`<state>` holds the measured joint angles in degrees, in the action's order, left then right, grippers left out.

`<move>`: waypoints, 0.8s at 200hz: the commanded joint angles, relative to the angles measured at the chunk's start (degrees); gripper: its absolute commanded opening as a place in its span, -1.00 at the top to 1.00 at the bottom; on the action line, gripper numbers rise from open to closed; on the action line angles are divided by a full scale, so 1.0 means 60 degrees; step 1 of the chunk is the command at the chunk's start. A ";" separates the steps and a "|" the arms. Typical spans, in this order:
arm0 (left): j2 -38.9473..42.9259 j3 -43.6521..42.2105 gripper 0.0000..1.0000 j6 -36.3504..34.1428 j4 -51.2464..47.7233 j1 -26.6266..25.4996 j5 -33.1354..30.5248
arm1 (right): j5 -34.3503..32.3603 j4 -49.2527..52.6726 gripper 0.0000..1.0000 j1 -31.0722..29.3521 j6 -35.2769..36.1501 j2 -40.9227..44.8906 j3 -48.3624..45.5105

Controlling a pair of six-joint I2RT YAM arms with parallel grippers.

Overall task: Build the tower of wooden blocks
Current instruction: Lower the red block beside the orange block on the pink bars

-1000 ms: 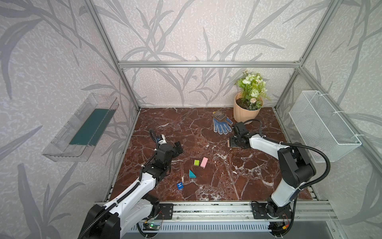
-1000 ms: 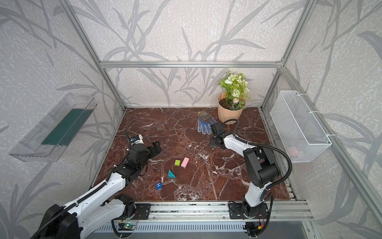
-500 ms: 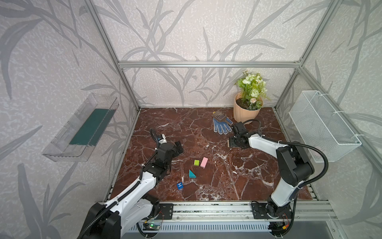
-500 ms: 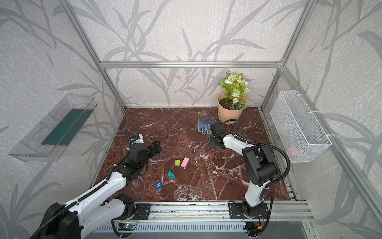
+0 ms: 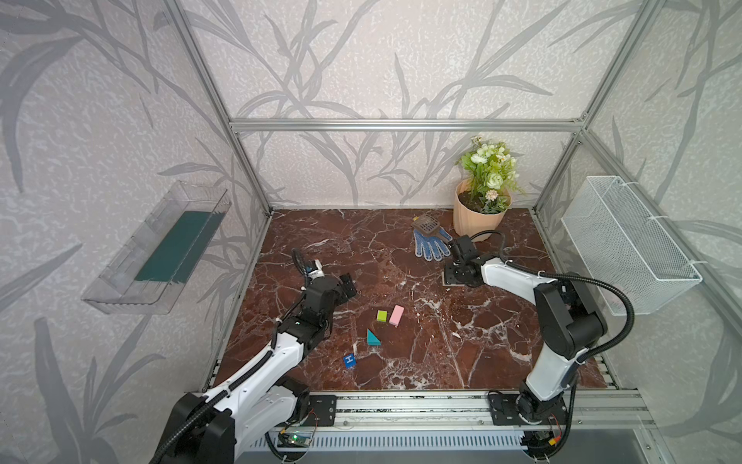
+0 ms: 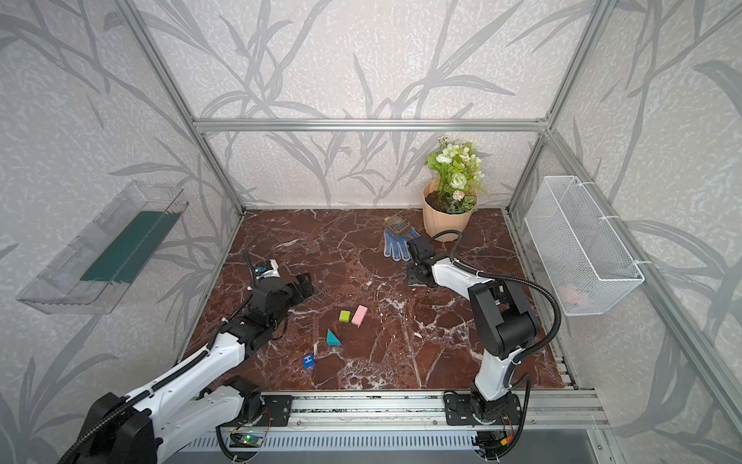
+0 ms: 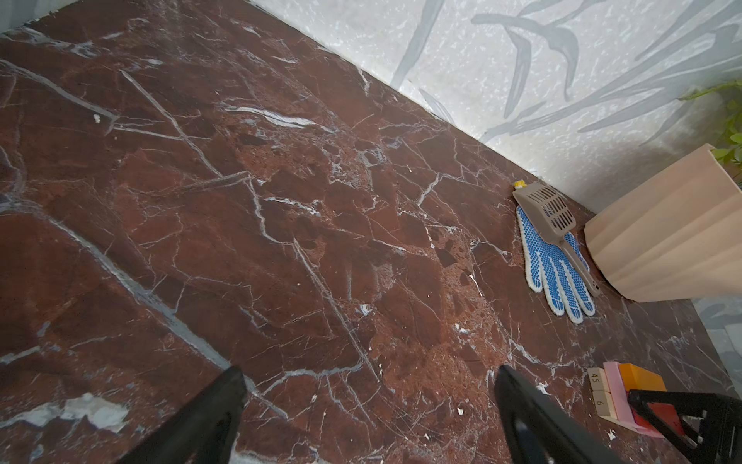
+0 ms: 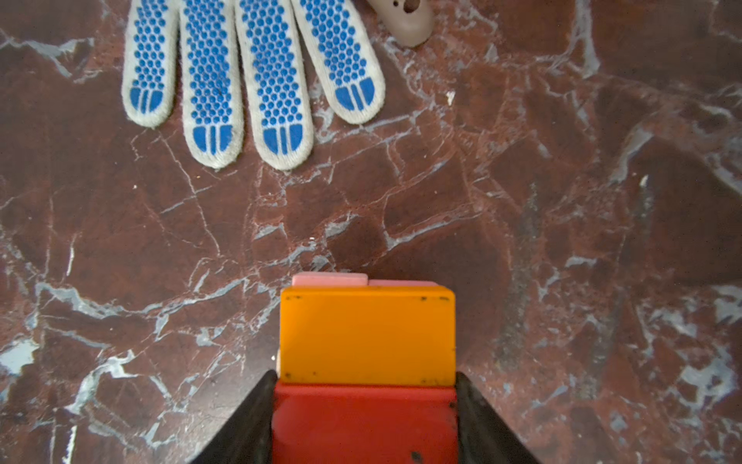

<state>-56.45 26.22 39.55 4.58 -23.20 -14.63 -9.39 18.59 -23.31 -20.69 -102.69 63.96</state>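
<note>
Standing toward the back right of the red-brown marble worktop, near a blue-dotted knit glove, the partly built tower has two tan bars with printed numbers at its base. A pink layer lies over them, and on top an orange block sits against a red block. The right fingers press on both sides of that red block.

Four loose wood blocks lie near mid-worktop: a pink block just beside a lime cube, with a teal wedge and a blue "H" cube nearer the front. The left fingers are spread wide, holding nothing.

A white wire basket on the right wall holds something pink, too blurred to name. A clear plastic tray on the left wall carries a dark green sheet. A peach flowerpot holds a white-flowered green plant.
</note>
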 commanded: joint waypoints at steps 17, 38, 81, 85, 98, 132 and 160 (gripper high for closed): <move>-0.0034 0.0278 -0.96 -0.0042 -0.0104 -0.0015 0.0001 | -0.0089 0.0307 0.56 0.0001 0.0079 -0.0146 0.0311; -0.0037 0.0276 -0.96 -0.0044 -0.0104 -0.0015 -0.0003 | -0.0091 0.0322 0.56 0.0002 0.0075 -0.0154 0.0325; -0.0055 0.0298 -0.96 -0.0043 -0.0102 -0.0015 0.0014 | -0.0088 0.0426 0.47 -0.0003 0.0079 -0.0237 0.0393; -0.0052 0.0291 -0.96 -0.0036 -0.0097 -0.0015 0.0018 | -0.0091 0.0426 0.46 -0.0004 0.0075 -0.0241 0.0411; -0.0055 0.0291 -0.96 -0.0036 -0.0102 -0.0015 0.0016 | -0.0091 0.0418 0.45 -0.0002 0.0079 -0.0238 0.0409; -0.0053 0.0289 -0.95 -0.0040 -0.0105 -0.0015 0.0015 | -0.0091 0.0432 0.28 -0.0006 0.0064 -0.0239 0.0412; -0.0070 0.0301 -0.95 -0.0039 -0.0111 -0.0015 0.0013 | -0.0076 0.0440 0.08 -0.0005 0.0079 -0.0228 0.0413</move>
<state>-56.47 26.22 39.53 4.56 -23.20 -14.44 -9.43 19.62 -23.31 -20.69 -103.28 64.88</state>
